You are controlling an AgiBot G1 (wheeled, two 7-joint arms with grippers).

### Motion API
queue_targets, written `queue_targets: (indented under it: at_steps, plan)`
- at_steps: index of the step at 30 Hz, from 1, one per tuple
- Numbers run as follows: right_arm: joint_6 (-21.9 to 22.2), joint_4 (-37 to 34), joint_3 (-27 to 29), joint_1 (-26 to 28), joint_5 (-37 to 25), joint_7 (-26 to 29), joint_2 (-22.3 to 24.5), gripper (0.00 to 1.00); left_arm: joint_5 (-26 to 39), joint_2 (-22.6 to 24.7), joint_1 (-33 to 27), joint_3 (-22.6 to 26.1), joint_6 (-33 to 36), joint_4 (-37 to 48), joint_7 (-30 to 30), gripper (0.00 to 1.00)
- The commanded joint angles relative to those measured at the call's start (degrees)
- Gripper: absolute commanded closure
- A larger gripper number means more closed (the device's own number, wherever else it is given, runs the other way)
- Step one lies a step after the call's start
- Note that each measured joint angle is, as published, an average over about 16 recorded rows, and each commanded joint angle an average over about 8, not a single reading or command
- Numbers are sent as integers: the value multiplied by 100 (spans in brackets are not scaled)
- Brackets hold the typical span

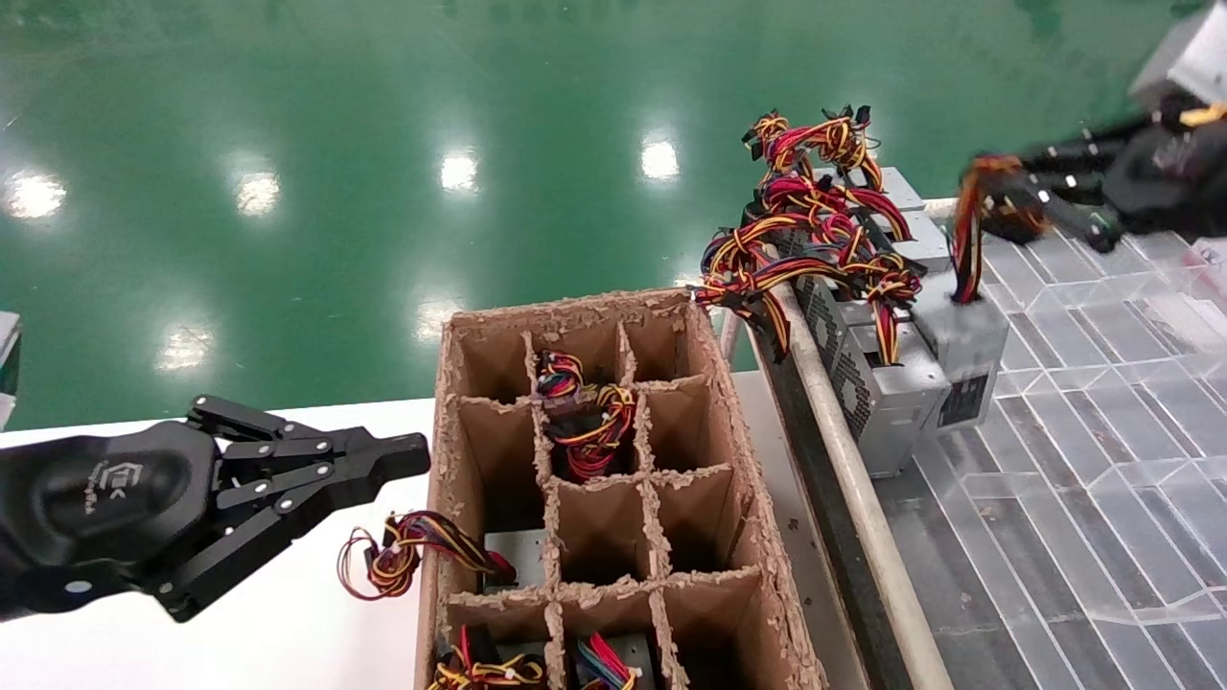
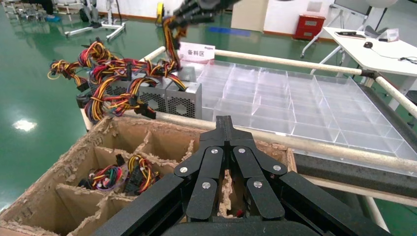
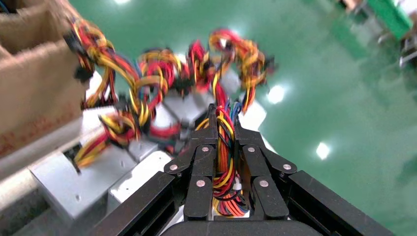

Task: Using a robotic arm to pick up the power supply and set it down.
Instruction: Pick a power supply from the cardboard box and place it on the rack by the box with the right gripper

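1. Left gripper (image 1: 407,457), 8 o'clock in the head view: hovers over the white table (image 1: 240,613), fingers pressed together, nothing between them. Its tip sits just beside the carton's left wall.
2. Cardboard carton (image 1: 451,460), 6 o'clock: ragged divider edges, grid 3 cells wide with 4 rows in view. Wire bundles show in one cell of the centre column and in the bottom row's cells; the left cell just above that row holds a grey supply; the other visible cells look empty. One loose bundle (image 1: 403,556) spills over the left wall onto the table.
3. Padded rail (image 1: 844,460) runs along the carton's right side; a narrow strip separates the two.
4. Clear divider tray (image 1: 1102,460), 3 o'clock: wide open room, compartments bare.
5. Stack of silver supplies (image 1: 882,383) against the rail, 1 o'clock: at least 3 boxes visible, wires tangled on top.
6. Right gripper (image 1: 992,206), 2 o'clock: clamped on the wire bundle of the power supply (image 1: 963,350), which hangs below it, beside the stack at the tray's near edge; contact with the tray unclear.
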Motion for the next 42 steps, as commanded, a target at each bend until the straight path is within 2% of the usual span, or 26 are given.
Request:
queue_targets:
  at_steps: [1,5,6,13,14,24,34,42]
  plan:
    - [110,-97,-16,-61,-77,103,6,100,0,0,0,0,0,0,0,100]
    - [148,-253,8,-141,-10,29,-7,100,0,0,0,0,0,0,0,100]
    - [145,-288,14,-151,10,3,-12,95,0,0,0,0,0,0,0,100]
    - [106,-483,47,-143,95,-94,-17,9,0,0,0,0,0,0,0,100]
    - [101,-496,49,-134,94,-97,-11,2,0,0,0,0,0,0,0,100]
    - [67,-427,10,-12,-50,51,72,0,0,0,0,0,0,0,0,100]
    - [-91,-221,-86,106,-249,446,160,0,0,0,0,0,0,0,0,100]
    - [-160,-119,-65,116,-171,417,167,0,0,0,0,0,0,0,0,100]
